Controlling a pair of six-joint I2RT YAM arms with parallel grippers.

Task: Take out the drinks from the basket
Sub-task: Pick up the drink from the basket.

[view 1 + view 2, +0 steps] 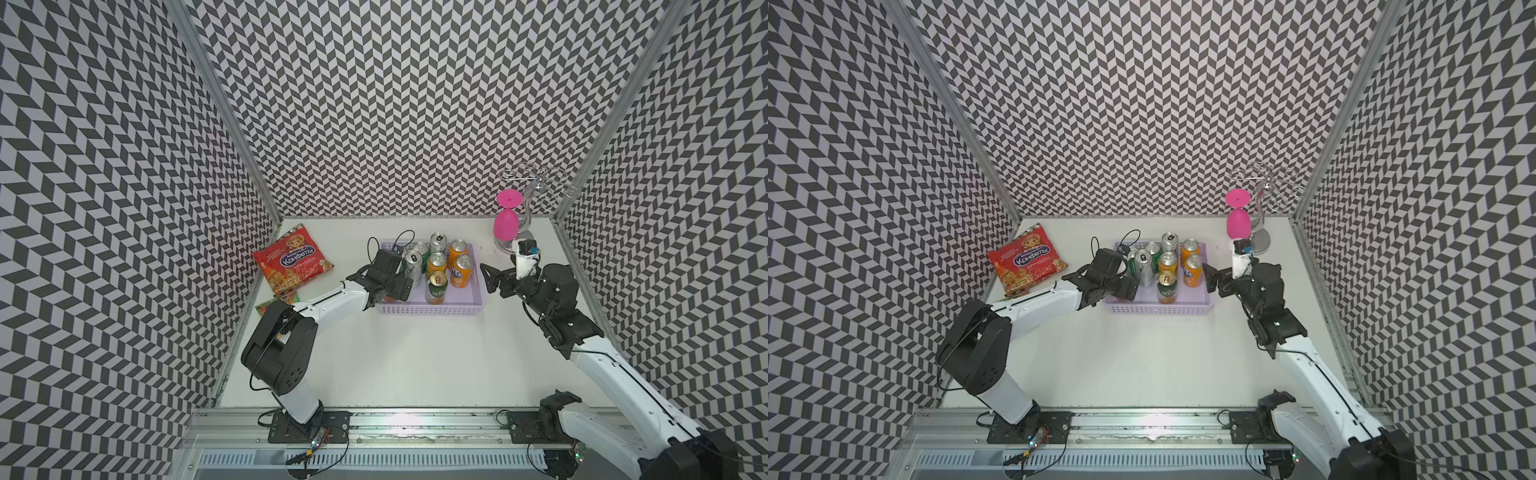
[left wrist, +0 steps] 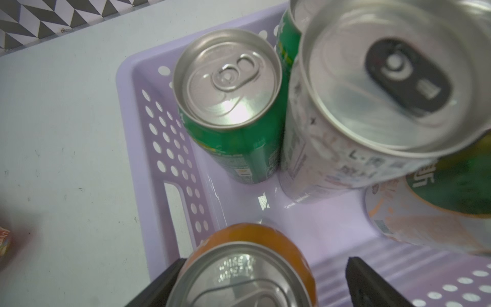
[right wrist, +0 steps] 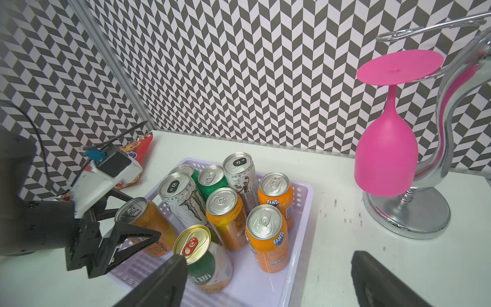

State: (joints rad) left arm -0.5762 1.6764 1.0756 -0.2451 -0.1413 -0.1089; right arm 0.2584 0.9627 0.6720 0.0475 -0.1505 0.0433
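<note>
Your left jaws reach into the basket (image 1: pixel 428 309) at its near left corner and stand spread around an orange can (image 3: pixel 152 228). In the left wrist view one jaw lies against that can's side and the other stands apart from it, so nothing is pinched. Your right jaws hover spread wide just beside the basket's right wall, close to the near Fanta can (image 3: pixel 268 239), and hold nothing.

The basket sits on the bench (image 1: pixel 415 365), toward the far middle. All nine cans are inside it. Just right of the orange can stands the green-and-gold can (image 3: pixel 202 255), at the near middle. Beyond them a tall white can (image 3: pixel 180 196) touches a green can (image 2: pixel 233 111) at the far left corner. A second green can (image 3: pixel 212 178) and a second white can (image 3: pixel 239 170) stand along the far wall. Another orange one (image 3: pixel 225 212) is in the middle, and the far Fanta can (image 3: pixel 276 191) stands by the right wall.

A red bag (image 1: pixel 291 262) lies far left on the bench. At the far right a pink goblet (image 1: pixel 506 226) hangs upside down from a chrome rack (image 3: pixel 414 212).
</note>
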